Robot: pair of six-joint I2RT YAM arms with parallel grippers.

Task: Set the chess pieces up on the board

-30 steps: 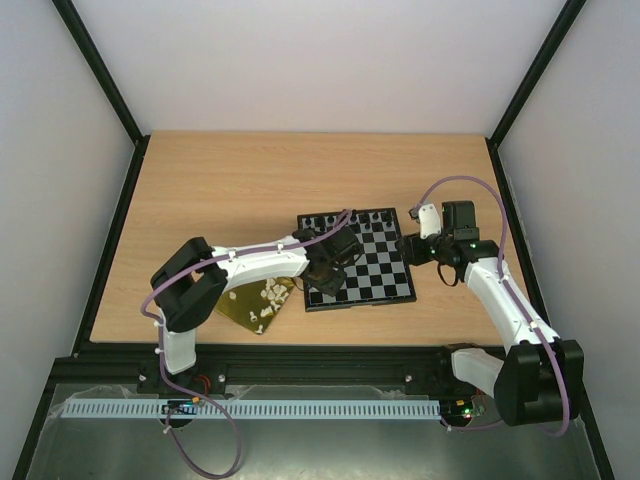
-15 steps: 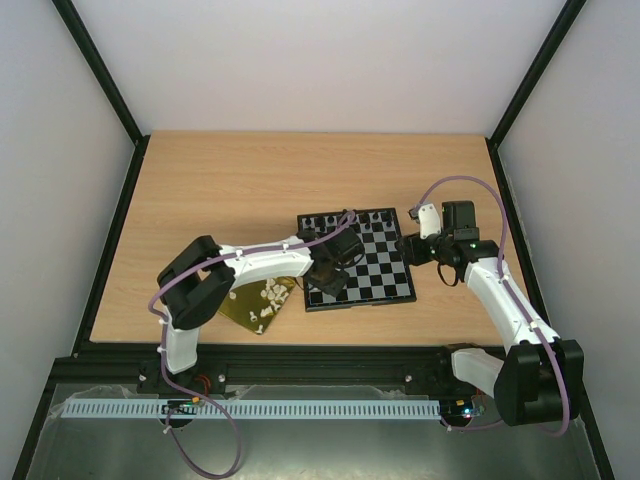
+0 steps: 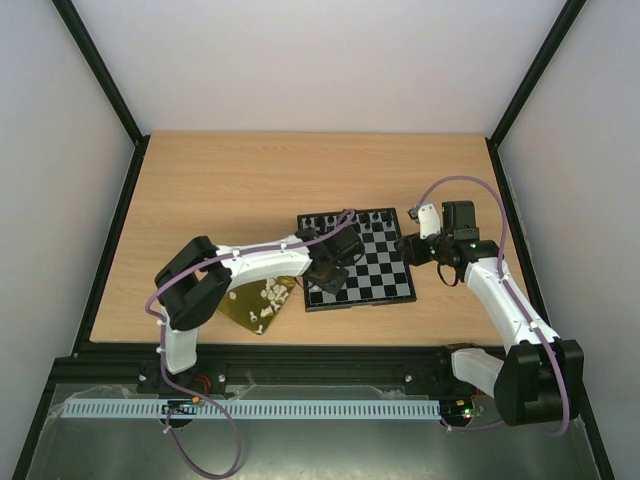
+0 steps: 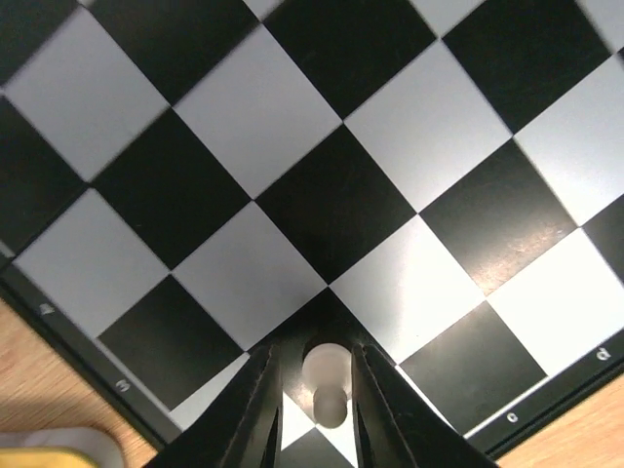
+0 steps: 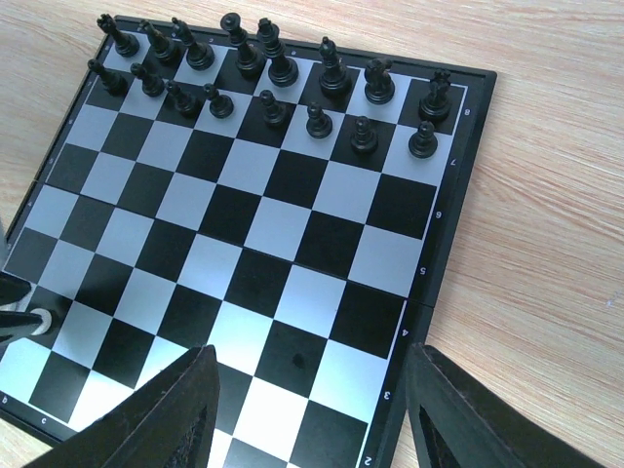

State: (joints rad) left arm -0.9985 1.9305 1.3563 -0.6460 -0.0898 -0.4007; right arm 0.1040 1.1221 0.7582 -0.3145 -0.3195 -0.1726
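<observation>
Left gripper [image 4: 312, 356]: jaws parted only a little, one on each side of a small white piece [image 4: 327, 378]. In the left wrist view I see a sliver of board between the 9 o'clock jaw and the piece. On the 3 o'clock side I cannot tell whether the jaw touches it. The piece stands upright on the board [image 3: 385, 272], so it reads as set down, not gripped

Location of the piece: close to the board's 7 o'clock corner as seen from the top camera, just inside the black rim. I cannot make out which colour of square is under its base

Right gripper [image 5: 310, 363]: jaws wide apart, nothing between them, only bare checks below. From the top camera it sits at the board's 3 o'clock edge, well apart from the left gripper

Board: square on the table [image 3: 220, 200], slightly right of centre. Black chessmen [image 5: 268, 73] stand in two rows along its 12 o'clock edge. Apart from the one white piece, the squares I can see are bare

At 8 o'clock from the board, just beside its corner and partly under the left arm, lies a gold tray [image 3: 238, 312]. The remaining white chessmen [image 3: 268, 293] are heaped loosely on it, too small to tell apart from above
</observation>
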